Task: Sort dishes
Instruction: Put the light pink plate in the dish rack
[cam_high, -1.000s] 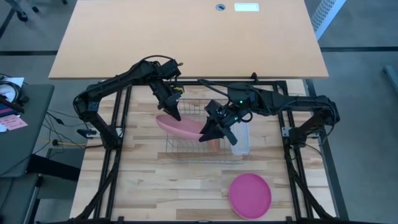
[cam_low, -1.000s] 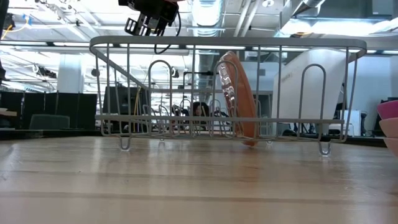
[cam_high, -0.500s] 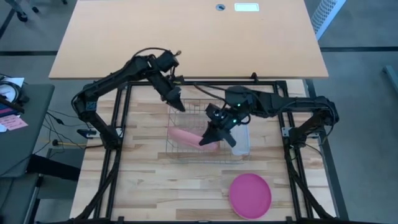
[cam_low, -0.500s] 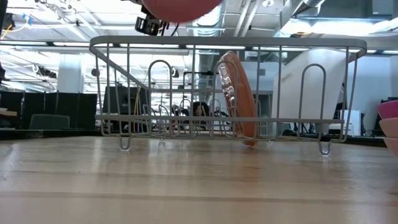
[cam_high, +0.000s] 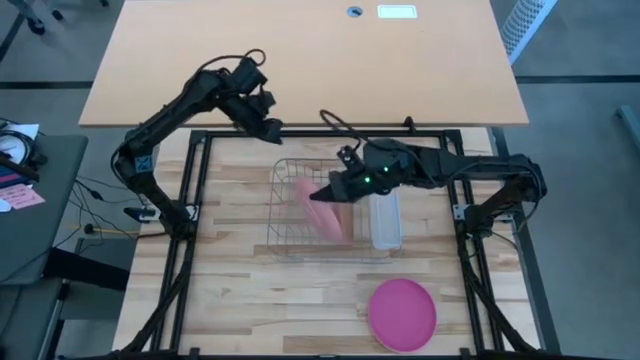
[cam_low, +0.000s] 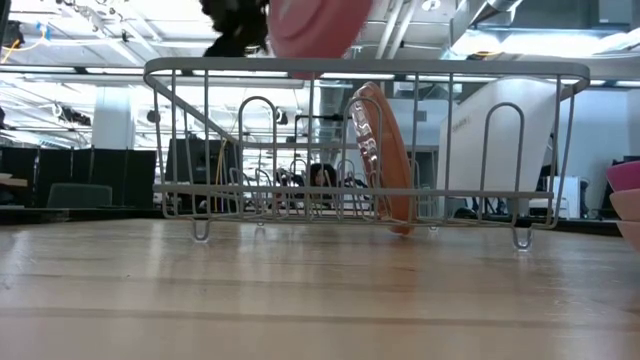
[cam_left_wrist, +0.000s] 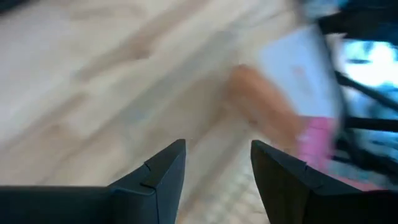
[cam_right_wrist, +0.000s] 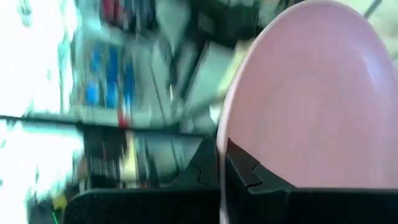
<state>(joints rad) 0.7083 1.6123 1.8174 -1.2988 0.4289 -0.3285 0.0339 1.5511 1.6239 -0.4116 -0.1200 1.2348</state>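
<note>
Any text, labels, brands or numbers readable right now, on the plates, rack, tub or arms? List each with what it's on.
None readable.
pale pink plate, held by the right gripper: no markings visible.
wire rack, salmon-orange plate, magenta plate, tub: no visible text.
Papers on the side desk: too small to read.

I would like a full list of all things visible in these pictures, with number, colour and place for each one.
Pink plate: one, pale pink, above the rack, held by the right gripper.
Orange plate: one, salmon-orange, standing on edge in the rack.
Magenta plate: one, bright magenta, flat on the table's near right part.
Rack: one, grey wire, table middle.
Tub: one, translucent, touching the rack's right side.
Table: one, light wood.
Desk: one, tan, beyond the table.
Left gripper: fingers open, empty, beyond the rack's far left corner.
Right gripper: fingers shut on the pink plate's rim, over the rack.
</note>
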